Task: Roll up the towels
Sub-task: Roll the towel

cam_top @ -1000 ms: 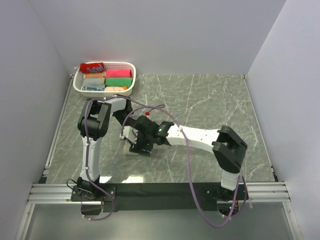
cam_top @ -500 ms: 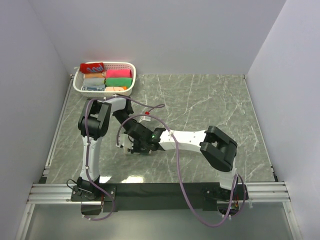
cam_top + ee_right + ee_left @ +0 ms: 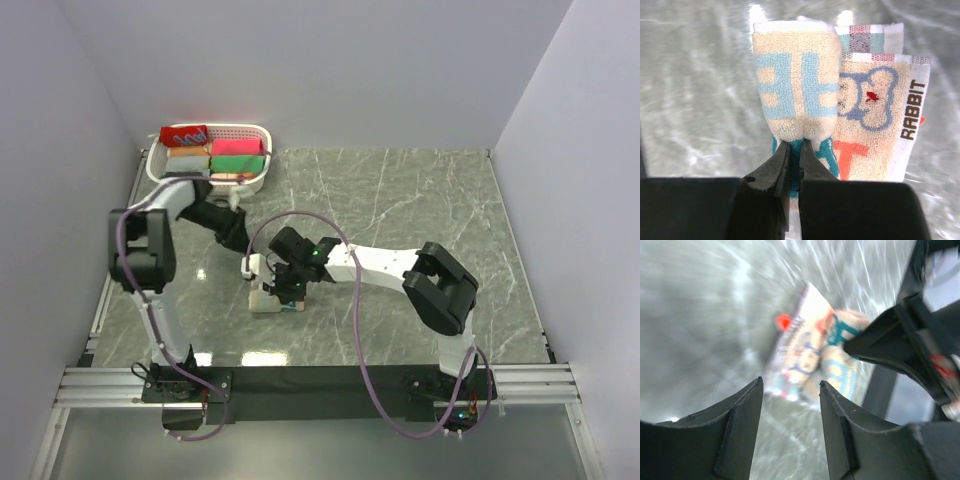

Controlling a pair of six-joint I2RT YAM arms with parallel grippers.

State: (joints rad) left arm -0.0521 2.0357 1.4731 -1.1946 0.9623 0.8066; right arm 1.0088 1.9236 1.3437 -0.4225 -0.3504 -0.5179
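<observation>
The towel [image 3: 795, 95] lies on the grey marble-patterned table [image 3: 420, 200], left of centre. It is cream terry cloth, looped in texture, printed in teal and orange, lettered "RABBIT". One end is rolled into a soft cylinder; the rest lies flat beside it. The right gripper [image 3: 794, 150] is clamped on the roll's near edge. The left gripper [image 3: 790, 405] hangs spread and empty, apart from the cloth. A white perforated basket [image 3: 245, 128] holds finished rolls.

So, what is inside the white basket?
The white basket holds a red towel, a pink towel and a green towel, all rolled. The left arm hides its near-left corner.
</observation>
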